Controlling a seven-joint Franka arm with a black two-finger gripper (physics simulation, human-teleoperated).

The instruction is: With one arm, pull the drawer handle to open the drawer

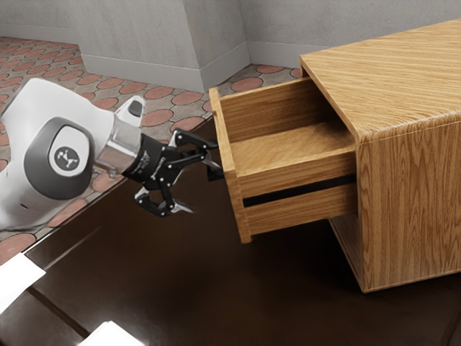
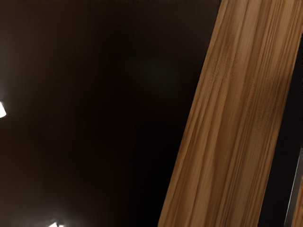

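You see the drawer [image 1: 288, 153] pulled well out of the cabinet [image 1: 410, 166]. The end effector [image 1: 199, 189] stands wide open beside its front, holding nothing. The small marking on it is unreadable.

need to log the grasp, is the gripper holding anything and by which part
Nothing is held. The gripper stands open beside the front of the pulled-out drawer, with nothing between its fingers.

Tan wood-grain drawer [image 1: 295, 148], dark brown table [image 1: 216, 288].
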